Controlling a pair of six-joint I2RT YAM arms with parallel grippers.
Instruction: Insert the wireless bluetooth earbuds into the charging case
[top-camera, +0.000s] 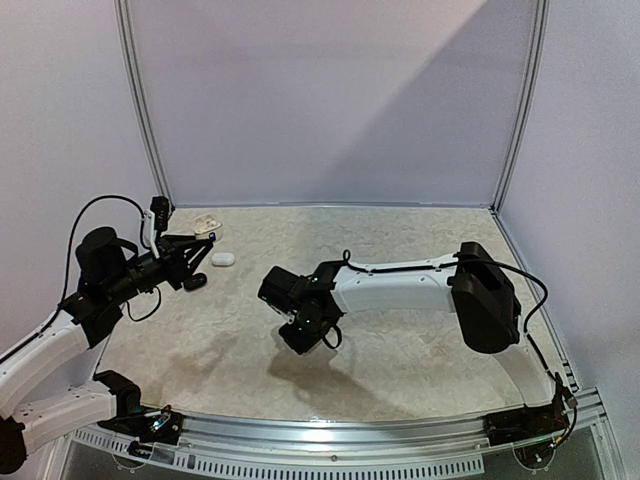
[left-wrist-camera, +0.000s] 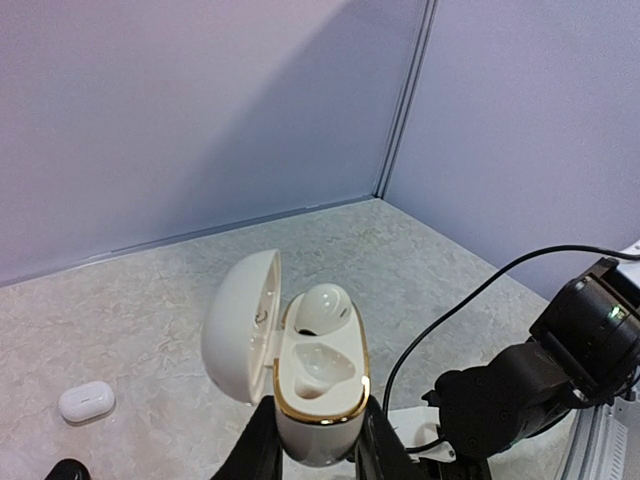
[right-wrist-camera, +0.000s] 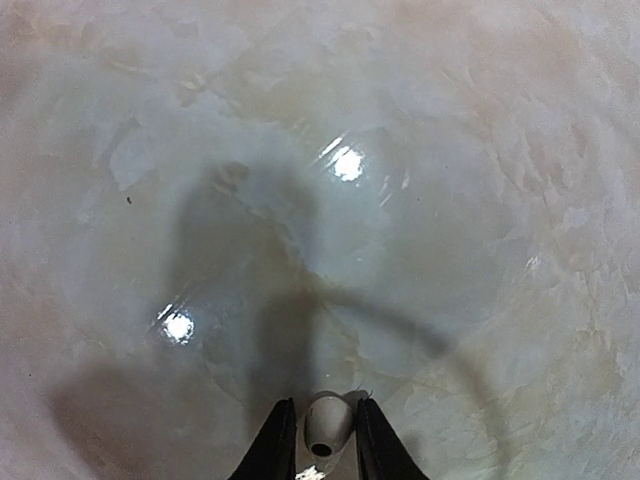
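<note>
My left gripper is shut on an open white charging case with a gold rim and holds it upright above the table. The lid is swung to the left. One white earbud sits in the far slot; the near slot is empty. In the top view the left gripper is at the far left with the case. My right gripper is shut on a second white earbud, a little above the table. It hangs mid-table in the top view.
A small closed white case lies on the table next to the left gripper; it also shows in the left wrist view. The right arm and its cable reach in from the right. Walls close the back and sides.
</note>
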